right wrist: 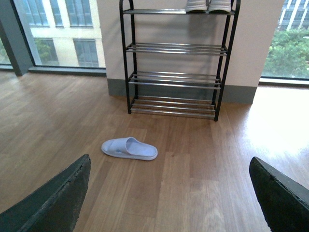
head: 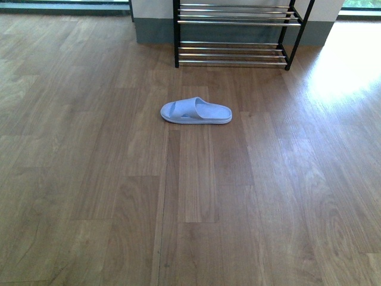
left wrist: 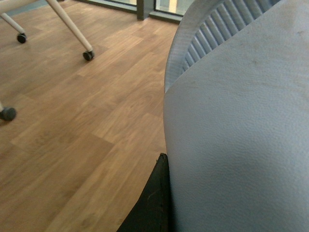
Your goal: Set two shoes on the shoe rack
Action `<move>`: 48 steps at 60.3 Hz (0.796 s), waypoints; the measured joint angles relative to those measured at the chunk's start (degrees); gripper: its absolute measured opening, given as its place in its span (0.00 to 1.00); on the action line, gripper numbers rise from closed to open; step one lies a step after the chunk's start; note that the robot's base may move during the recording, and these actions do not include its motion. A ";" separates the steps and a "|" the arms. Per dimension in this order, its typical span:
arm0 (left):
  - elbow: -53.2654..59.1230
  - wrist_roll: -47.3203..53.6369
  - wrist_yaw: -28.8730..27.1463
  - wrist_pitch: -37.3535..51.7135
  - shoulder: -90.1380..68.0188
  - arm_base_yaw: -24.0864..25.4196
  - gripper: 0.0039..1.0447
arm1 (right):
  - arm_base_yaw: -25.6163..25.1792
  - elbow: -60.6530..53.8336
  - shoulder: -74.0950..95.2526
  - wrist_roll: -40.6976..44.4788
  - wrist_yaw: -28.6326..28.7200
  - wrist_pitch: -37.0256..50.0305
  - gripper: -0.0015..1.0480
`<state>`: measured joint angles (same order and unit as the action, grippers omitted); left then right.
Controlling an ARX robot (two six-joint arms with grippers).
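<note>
Wood floor fills the room, with tall windows behind and a grey-skirted wall at the far end. Against that wall stands the rack, its chrome bars bare on the lower tiers; on its top shelf we see the white soles of two sneakers, side by side.

One slide lies flat on the floor in front of the rack, well apart from it, toe opening toward our left. In the right wrist view it sits ahead of our right gripper, nearer the finger on the window side, and not touching either. That gripper is spread wide, its two dark fingers at the picture's corners, held above the floor and facing the rack.

Our left gripper clamps the second slide, whose pale blue sole and ribbed edge fill the wrist view; one black finger presses its edge. Beyond it, castor legs stand on the floor. Neither arm shows in the front view.
</note>
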<state>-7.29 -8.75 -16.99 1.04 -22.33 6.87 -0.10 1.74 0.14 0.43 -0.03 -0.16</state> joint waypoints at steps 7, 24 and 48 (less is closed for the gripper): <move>0.13 -0.17 -0.70 1.16 -0.04 0.85 0.02 | 0.00 0.00 0.02 0.00 0.02 0.00 0.91; 0.26 4.20 -4.46 6.25 -1.20 2.14 0.02 | 0.00 0.00 0.02 0.00 0.02 0.00 0.91; 0.26 4.96 -4.46 6.36 -1.36 2.21 0.02 | 0.00 0.00 0.00 0.00 0.02 0.00 0.91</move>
<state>-7.03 -3.79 -21.45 7.40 -23.68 9.08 -0.10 1.74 0.14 0.43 -0.01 -0.16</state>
